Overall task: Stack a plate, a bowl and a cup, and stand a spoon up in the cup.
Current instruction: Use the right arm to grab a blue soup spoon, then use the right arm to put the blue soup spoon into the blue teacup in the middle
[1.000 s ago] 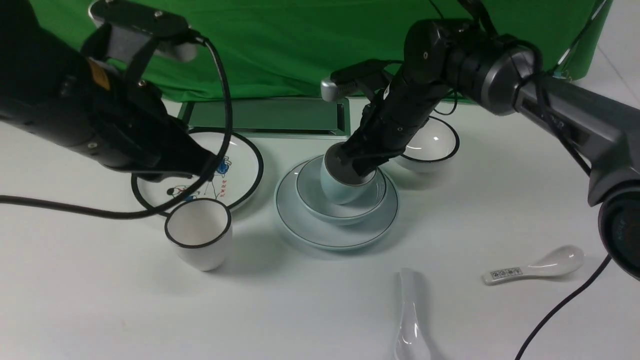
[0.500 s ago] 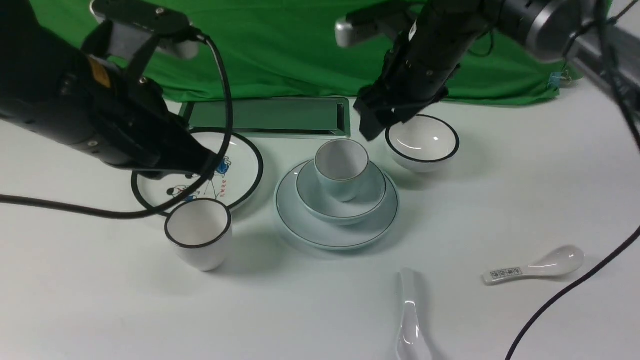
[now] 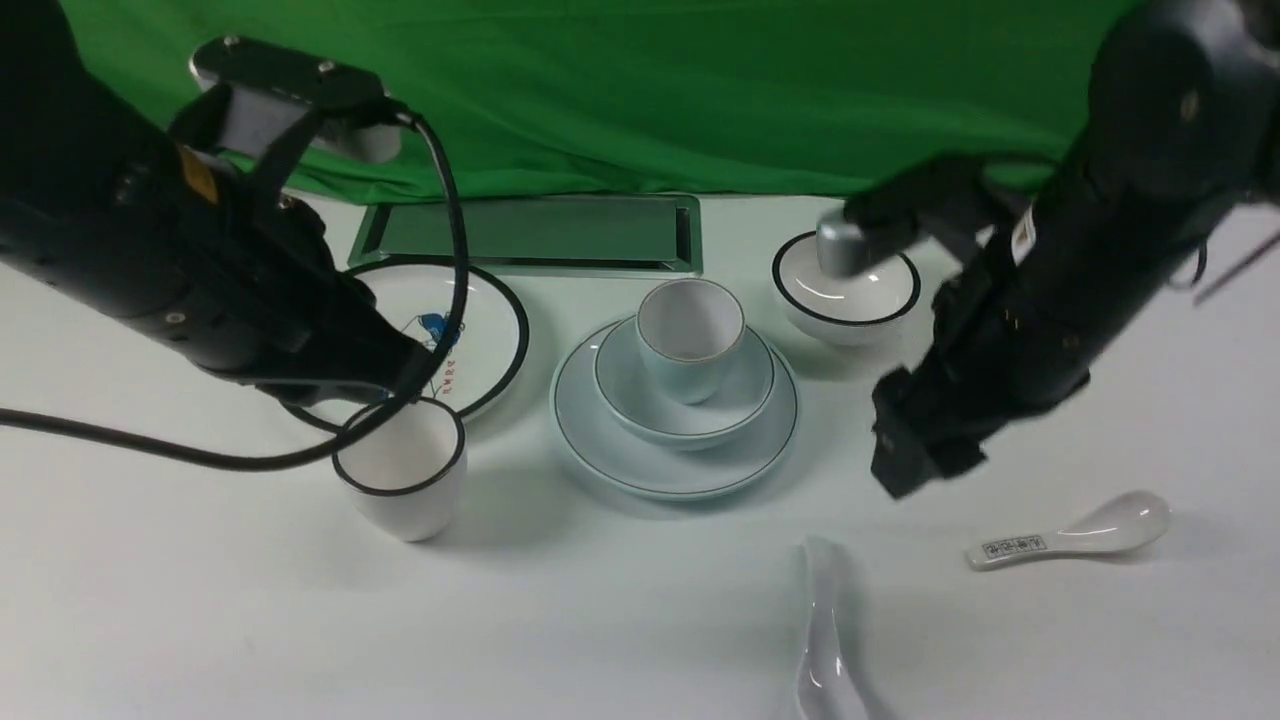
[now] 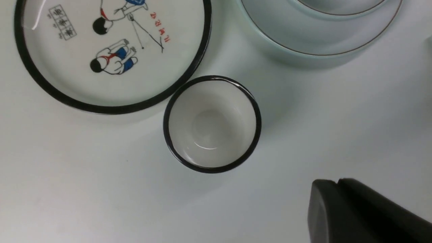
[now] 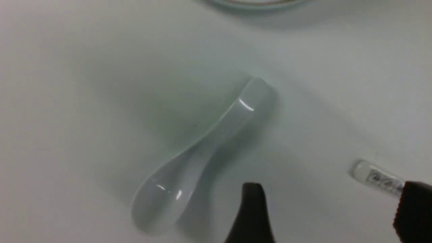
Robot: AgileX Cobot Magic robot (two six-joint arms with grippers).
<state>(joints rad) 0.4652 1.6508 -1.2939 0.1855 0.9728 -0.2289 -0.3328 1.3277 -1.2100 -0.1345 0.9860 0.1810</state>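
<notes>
White table (image 3: 560, 620) before a green backdrop holds the stack: the cup (image 3: 690, 325) stands upright in the bowl (image 3: 622, 380), and the bowl sits on the plate (image 3: 600, 455). The spoon (image 3: 822, 640) lies flat on the table nearer the robot, apart from the stack. Near it hangs the right tool (image 5: 332, 216), jaws spread wide and empty. The left tool (image 3: 400, 365), seemingly closed on nothing, hovers by a black-rimmed cup (image 3: 400, 480).

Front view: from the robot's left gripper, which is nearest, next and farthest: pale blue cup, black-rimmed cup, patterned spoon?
1. Black-rimmed cup, right by the left gripper, on the left.
2. Pale blue cup, centre, standing in the bowl.
3. Patterned spoon, far on the right.
</notes>
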